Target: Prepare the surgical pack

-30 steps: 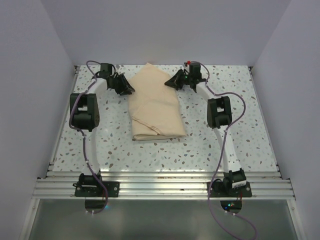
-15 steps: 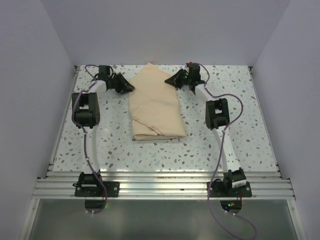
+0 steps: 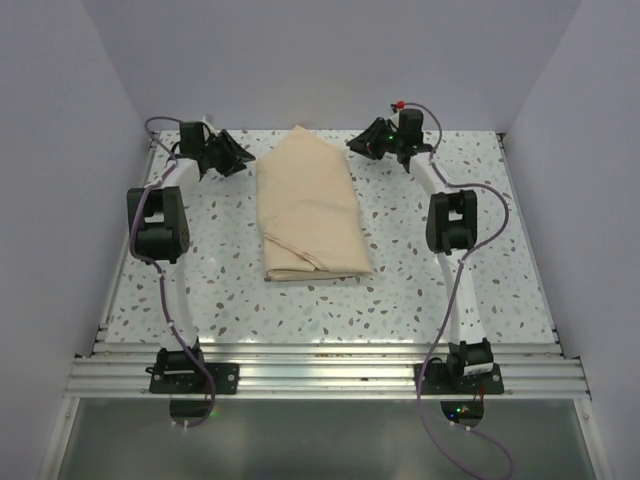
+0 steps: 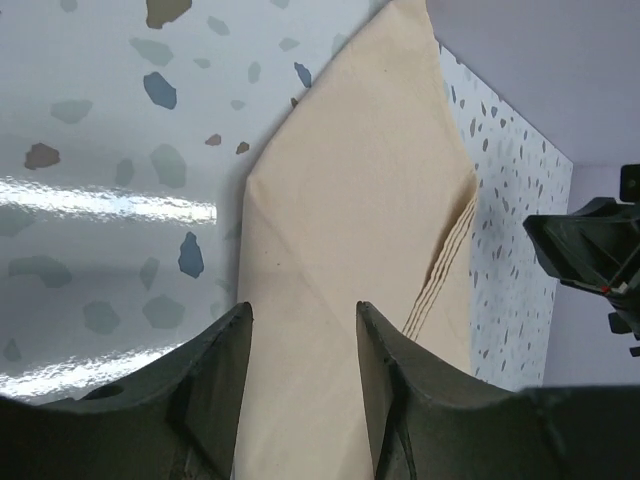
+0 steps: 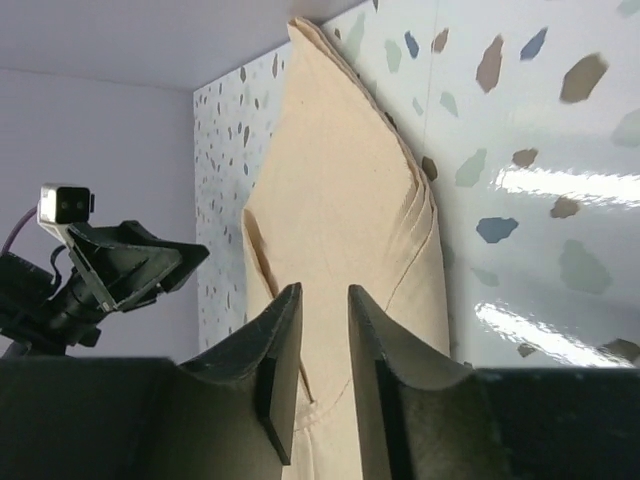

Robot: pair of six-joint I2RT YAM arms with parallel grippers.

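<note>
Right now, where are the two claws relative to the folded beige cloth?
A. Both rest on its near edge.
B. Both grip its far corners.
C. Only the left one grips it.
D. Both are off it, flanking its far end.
D: the left claw and the right claw stand apart from the cloth, beside its far end, holding nothing.

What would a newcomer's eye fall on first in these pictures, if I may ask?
The eye goes first to the surgical pack, a folded tan cloth in the middle of the speckled table, its far end narrowing to a point. The black left gripper and right gripper flank that far end from either side, with their jaws parted and holding nothing.
</note>
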